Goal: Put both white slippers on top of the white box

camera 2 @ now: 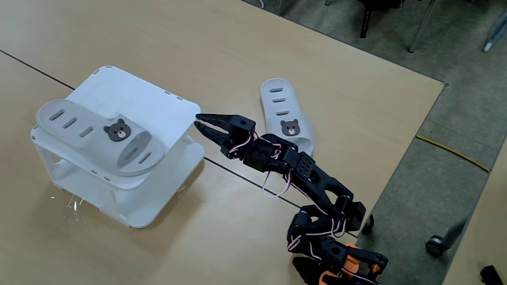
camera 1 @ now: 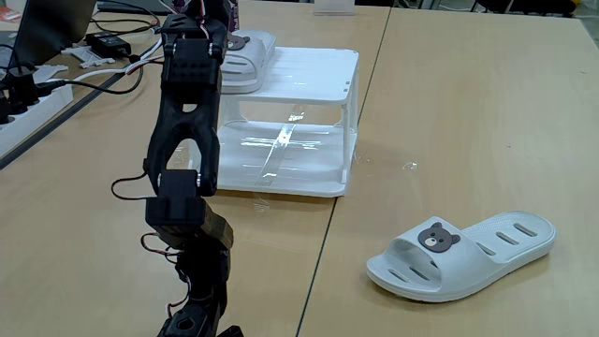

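One white slipper [camera 2: 99,136] already lies on the flat top of the white box [camera 2: 162,103], along its near-left edge in the high fixed view, bear badge up; in the low fixed view it [camera 1: 245,58] sits at the far left of the top, partly hidden behind the arm. The second slipper [camera 1: 463,252] rests on the desk [camera 1: 468,122], well apart from the box, at the near right in the low view.

So half the job looks done, and the step in hand is going for the second slipper. The next move calls for swinging the arm away from the box toward that slipper, coming down over it, and opening enough to take its strap or side wall.

The gripper [camera 2: 204,121] hovers well above the level of the box's top, nearly pressed together, holding nothing. Its tips do not touch the box edge.
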`<state>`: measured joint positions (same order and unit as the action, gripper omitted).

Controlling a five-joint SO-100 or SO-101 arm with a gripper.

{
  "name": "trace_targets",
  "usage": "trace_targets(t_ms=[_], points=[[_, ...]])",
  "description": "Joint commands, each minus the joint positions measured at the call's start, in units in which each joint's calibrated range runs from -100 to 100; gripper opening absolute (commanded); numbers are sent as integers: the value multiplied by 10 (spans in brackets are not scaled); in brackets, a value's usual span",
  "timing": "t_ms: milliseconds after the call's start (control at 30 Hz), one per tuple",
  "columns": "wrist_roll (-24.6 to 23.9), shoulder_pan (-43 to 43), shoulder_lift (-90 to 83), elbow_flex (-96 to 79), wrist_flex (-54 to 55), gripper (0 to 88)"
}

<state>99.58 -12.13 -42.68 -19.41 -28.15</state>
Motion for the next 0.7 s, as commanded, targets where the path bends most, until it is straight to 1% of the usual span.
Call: trace_targets(t_ms=[0, 233, 300, 367, 533, 667], points=[[4, 3, -45, -39, 5, 8], [4, 5, -260, -395, 7, 8], [4, 5, -283, -464, 38, 8], [4, 10, -261, -527, 131, 8], [4, 20, -115, -683, 452, 8], [4, 37, -2, -793, 662, 8]])
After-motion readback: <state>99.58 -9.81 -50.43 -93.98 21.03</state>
